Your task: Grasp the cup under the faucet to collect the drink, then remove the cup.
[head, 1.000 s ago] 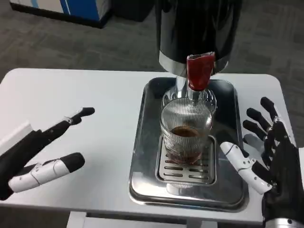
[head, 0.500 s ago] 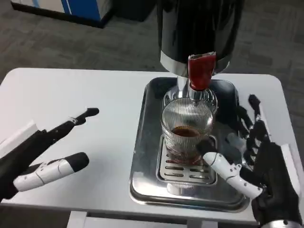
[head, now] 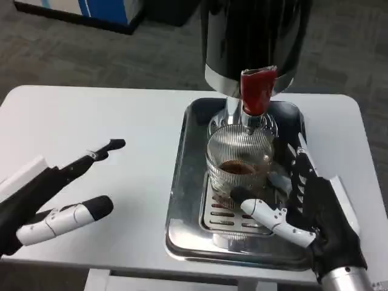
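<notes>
Hands: the right hand (head: 306,209) sits nearest, low at the right, its black palm turned toward the tray and its fingers apart; one white finger with a black tip reaches left across the grate to just beside the foot of the cup, while the others stand up along the cup's right side. Whether any of them touch the glass cannot be told, and nothing is clasped.
Left hand: the left hand (head: 54,197) lies over the table's left part, well apart from the tray, fingers spread and holding nothing; one dark finger points toward the tray, a white one with a black tip lies nearer the front edge.
Table: the white table (head: 121,127) bears everything.
Tray: the steel tray (head: 182,200) rests on the table's right half, with a slotted drip grate (head: 236,218) in its near middle.
Cup: the ribbed glass cup (head: 238,159) stands upright on the grate, directly under the faucet, with a little brown drink at its bottom.
Faucet: the red-handled faucet (head: 256,91) hangs just above the cup's rim.
Dispenser: the black dispenser (head: 254,36), with a silver band at its base, stands at the far end of the tray.
</notes>
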